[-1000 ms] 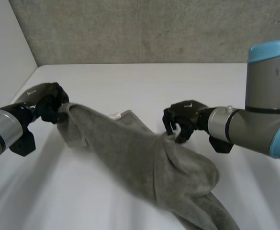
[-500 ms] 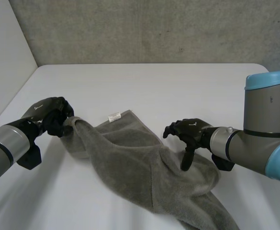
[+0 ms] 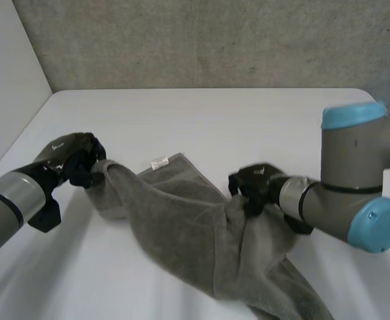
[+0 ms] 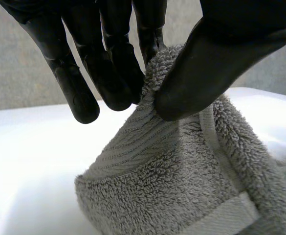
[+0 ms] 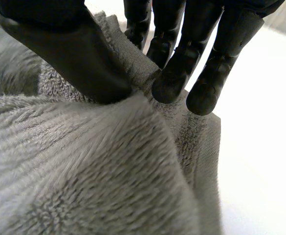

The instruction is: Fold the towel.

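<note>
A grey towel (image 3: 201, 230) lies crumpled across the white table (image 3: 201, 120), running from the left to the near right edge, with a white label (image 3: 159, 162) at its far edge. My left hand (image 3: 80, 160) pinches the towel's left corner (image 4: 177, 147) between thumb (image 4: 206, 63) and fingers (image 4: 108, 68), lifted a little off the table. My right hand (image 3: 251, 187) pinches a raised fold of the towel (image 5: 133, 73) at its right side, thumb (image 5: 79, 63) against fingers (image 5: 174, 73).
A grey wall (image 3: 201, 40) stands behind the table's far edge. Bare table lies beyond the towel and to the far right. The towel's near end hangs toward the table's front edge.
My right hand let go of the towel, opened, came down on it and has closed on a fold again. The towel has sagged lower. My left hand kept its grip and shifted slightly.
</note>
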`<state>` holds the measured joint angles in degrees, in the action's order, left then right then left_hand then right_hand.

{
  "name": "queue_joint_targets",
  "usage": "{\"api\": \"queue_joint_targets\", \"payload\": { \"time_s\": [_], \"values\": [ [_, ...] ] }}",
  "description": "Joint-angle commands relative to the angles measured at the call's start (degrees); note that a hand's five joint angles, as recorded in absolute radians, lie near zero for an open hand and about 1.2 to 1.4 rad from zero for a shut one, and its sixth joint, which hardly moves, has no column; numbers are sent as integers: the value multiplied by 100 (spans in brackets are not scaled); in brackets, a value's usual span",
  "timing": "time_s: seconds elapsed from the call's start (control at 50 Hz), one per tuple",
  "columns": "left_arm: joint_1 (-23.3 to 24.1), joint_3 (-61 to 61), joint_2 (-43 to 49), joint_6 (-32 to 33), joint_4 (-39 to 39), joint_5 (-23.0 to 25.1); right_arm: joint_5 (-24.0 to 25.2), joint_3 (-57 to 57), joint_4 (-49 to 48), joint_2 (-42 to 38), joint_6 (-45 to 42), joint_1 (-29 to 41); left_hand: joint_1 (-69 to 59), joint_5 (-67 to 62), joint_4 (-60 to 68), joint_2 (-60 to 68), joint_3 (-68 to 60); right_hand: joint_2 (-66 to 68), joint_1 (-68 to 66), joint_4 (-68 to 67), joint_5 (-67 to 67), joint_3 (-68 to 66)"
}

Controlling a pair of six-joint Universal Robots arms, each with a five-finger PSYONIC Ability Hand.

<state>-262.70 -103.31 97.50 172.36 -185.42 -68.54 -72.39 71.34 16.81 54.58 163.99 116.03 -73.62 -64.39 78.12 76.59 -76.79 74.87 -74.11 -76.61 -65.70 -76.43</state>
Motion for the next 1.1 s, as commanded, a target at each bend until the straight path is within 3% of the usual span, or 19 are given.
{"api": "queue_joint_targets", "payload": {
  "time_s": [0.02,0.06,0.14,0.22,0.3,0.46,0.52,0.58,0.62,0.7,0.76,0.8,0.84,0.86,0.98,1.1],
  "values": [
    [17,1196,435,-27,-3,-194,-91,-1588,-20,0,-122,-28,-638,-561,188,341,-321,513,-589,-339,-430,-357],
    [35,1612,551,-27,-3,-344,-284,-2795,-11,-175,-288,-63,-638,-561,188,341,-321,513,-589,-339,-430,-357],
    [227,3338,901,-53,6,-1010,-538,-4008,-81,-246,-438,-89,-638,-561,188,341,-321,513,-589,-339,-430,-357],
    [263,4618,1043,-71,14,-1443,-978,-5426,-764,-273,-421,-116,-638,-561,188,341,-321,513,-589,-339,-430,-357],
    [272,5960,1157,-115,-38,-1873,-1242,-5710,-1292,-177,-412,-186,-638,-561,188,341,-321,513,-589,-339,-430,-357],
    [263,6140,1166,-518,-433,-1935,-1313,-5588,-1329,0,-482,-239,-638,-561,188,341,-321,513,-589,-339,-430,-357],
    [184,5483,1166,-660,-460,-1848,-1234,-5262,-855,-9,-570,-239,-638,-561,188,341,-321,513,-589,-339,-430,-357],
    [122,4504,1148,-651,-539,-1672,-805,-4124,-153,26,-973,-230,-638,-561,188,341,-321,513,-589,-339,-430,-357],
    [17,3638,1183,-634,-670,-1304,-664,-3624,-99,52,-1062,-230,-638,-561,188,341,-321,513,-589,-339,-430,-357],
    [-132,2729,1254,-607,-900,-898,-426,-2182,-414,123,-1168,-256,-638,-561,188,341,-321,513,-589,-339,-430,-357],
    [-159,1867,1359,-555,-1225,-468,-399,-1712,-565,149,-1177,-274,-638,-561,188,341,-321,513,-589,-339,-430,-357],
    [-159,1472,1403,-484,-1401,-265,-382,-715,-993,167,-1185,-344,-638,-561,188,341,-321,513,-589,-339,-430,-357],
    [-159,763,1482,-117,-1724,93,-373,-248,-1248,167,-1238,-362,-638,-561,188,341,-321,513,-589,-339,-430,-357],
    [-159,760,1482,-115,-1726,95,-373,-244,-1250,167,-1238,-362,-638,-561,188,341,-321,513,-589,-339,-430,-357],
    [-492,-144,1377,1341,-1832,516,-417,1344,-1760,595,-2089,-371,-638,-561,188,341,-321,513,-589,-339,-430,-357],
    [-669,-347,947,1608,-1375,692,-390,2119,-1804,1334,-2161,-537,-473,-397,24,177,-156,513,-589,-339,-430,-357]
  ]
}}
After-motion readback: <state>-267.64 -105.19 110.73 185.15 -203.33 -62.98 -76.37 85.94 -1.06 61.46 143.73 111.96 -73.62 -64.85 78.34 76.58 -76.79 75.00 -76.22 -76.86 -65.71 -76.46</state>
